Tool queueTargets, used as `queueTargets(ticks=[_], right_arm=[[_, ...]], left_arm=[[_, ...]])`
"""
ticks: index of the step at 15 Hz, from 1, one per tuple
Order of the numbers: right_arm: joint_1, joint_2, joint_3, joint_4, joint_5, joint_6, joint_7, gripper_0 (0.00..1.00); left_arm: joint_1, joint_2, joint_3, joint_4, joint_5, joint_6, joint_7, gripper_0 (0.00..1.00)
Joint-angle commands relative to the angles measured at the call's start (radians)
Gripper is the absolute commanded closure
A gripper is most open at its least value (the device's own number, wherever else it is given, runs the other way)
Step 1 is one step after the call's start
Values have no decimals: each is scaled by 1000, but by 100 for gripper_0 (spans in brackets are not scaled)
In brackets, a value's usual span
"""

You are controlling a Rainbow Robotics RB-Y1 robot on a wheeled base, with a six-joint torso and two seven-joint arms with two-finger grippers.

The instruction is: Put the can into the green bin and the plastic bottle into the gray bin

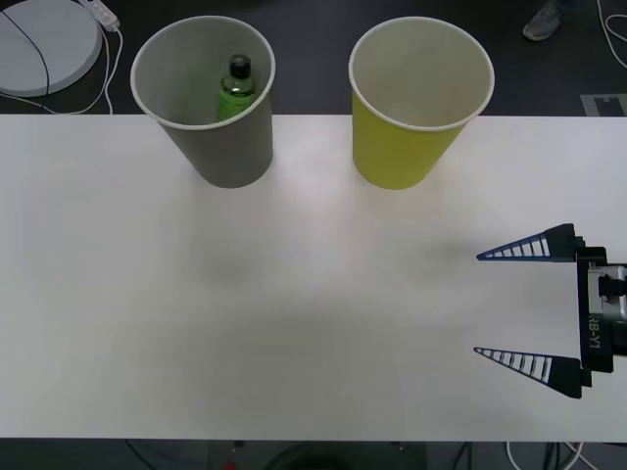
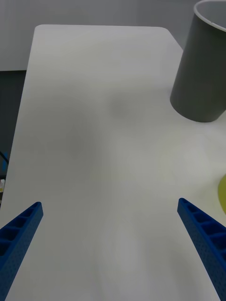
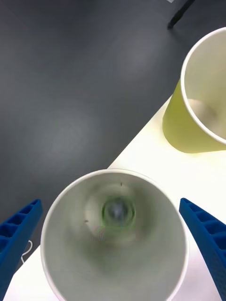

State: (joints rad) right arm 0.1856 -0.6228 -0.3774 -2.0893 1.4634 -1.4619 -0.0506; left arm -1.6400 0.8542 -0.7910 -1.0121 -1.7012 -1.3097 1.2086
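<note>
A: Where's the bottle?

B: The bottle (image 1: pixel 236 86) stands inside the gray bin (image 1: pixel 227 147), black cap up. That bin sits at the table's (image 1: pixel 294 294) far edge, toward the left corner. The left wrist view looks straight down into it, and the bottle shows blurred at the bottom.

A: And the green bin?

B: The green bin (image 1: pixel 402 147) is at the same far edge, beside the gray one with a gap between them. No can is visible in it.

A: Grippers?

B: The right gripper (image 1: pixel 477 304) is at the table's right edge, fingers spread wide apart, holding nothing. The left gripper (image 3: pixel 113 244) is above the gray bin, fingers apart on either side of its rim, also holding nothing.

A: Room to move?

B: The middle and near edge of the table are bare
</note>
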Motion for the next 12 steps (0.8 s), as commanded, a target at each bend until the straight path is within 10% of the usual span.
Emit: queueTargets(ticks=[1,12], right_arm=[[0,0,0,0,0,0,0,0],[0,0,0,0,0,0,0,0]], left_arm=[[0,0,-1,0,-3,0,0,0],[54,115,1,-164,21,-45,23,0]])
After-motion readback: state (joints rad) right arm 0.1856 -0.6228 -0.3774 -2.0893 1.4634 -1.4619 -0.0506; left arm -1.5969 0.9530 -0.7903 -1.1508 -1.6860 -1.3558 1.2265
